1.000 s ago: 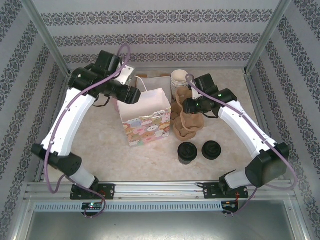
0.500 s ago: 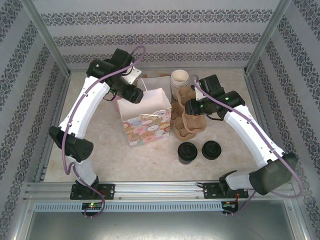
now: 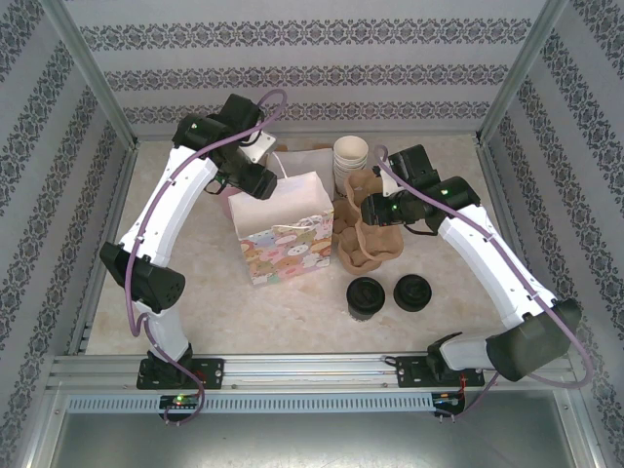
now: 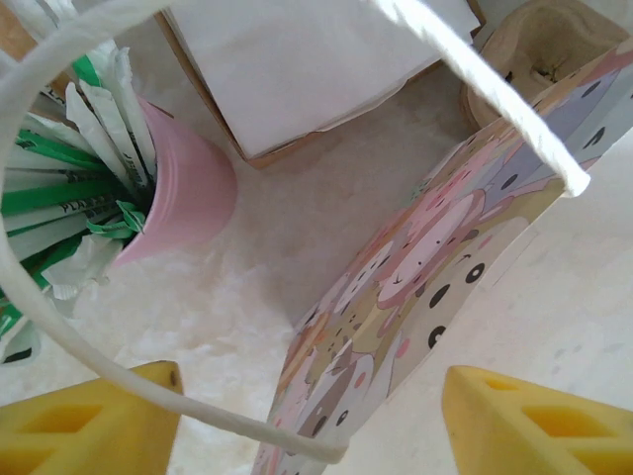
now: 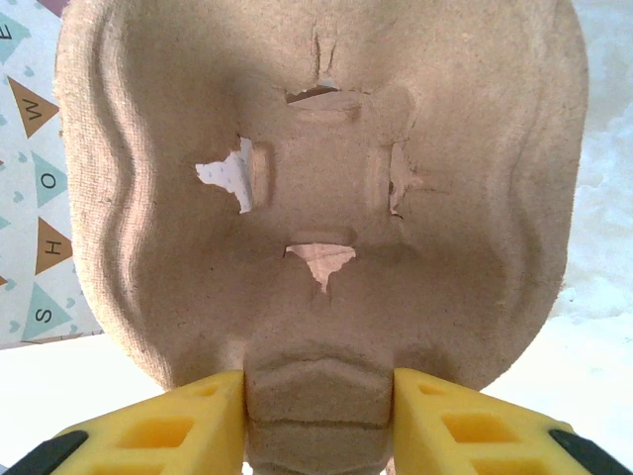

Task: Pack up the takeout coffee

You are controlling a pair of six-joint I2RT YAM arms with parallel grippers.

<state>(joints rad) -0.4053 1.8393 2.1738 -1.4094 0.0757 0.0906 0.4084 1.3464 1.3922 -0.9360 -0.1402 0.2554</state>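
While your right gripper (image 5: 316,386) clamps the tray (image 5: 316,198) and left gripper (image 4: 307,381) gapes, take the likely crushable coffee cup (image 3: 363,310) under its lid (image 3: 366,291).

Looked straight down into one round well of a brown pulp cup carrier (image 5: 445,198), spread across nearly everything in sight. Found four cut flaps ringing the well's centre, with torn gaps at 9 and 6 o'clock. Caught the right gripper (image 5: 318,421) at 6 o'clock, its yellow fingers (image 5: 158,430) pressed against either side of the carrier's raised ridge. Glimpsed a gift bag (image 5: 30,198) at 9 o'clock, printed with pennant triangles bearing letters. Took in the pale table (image 5: 608,247) at 3 o'clock.
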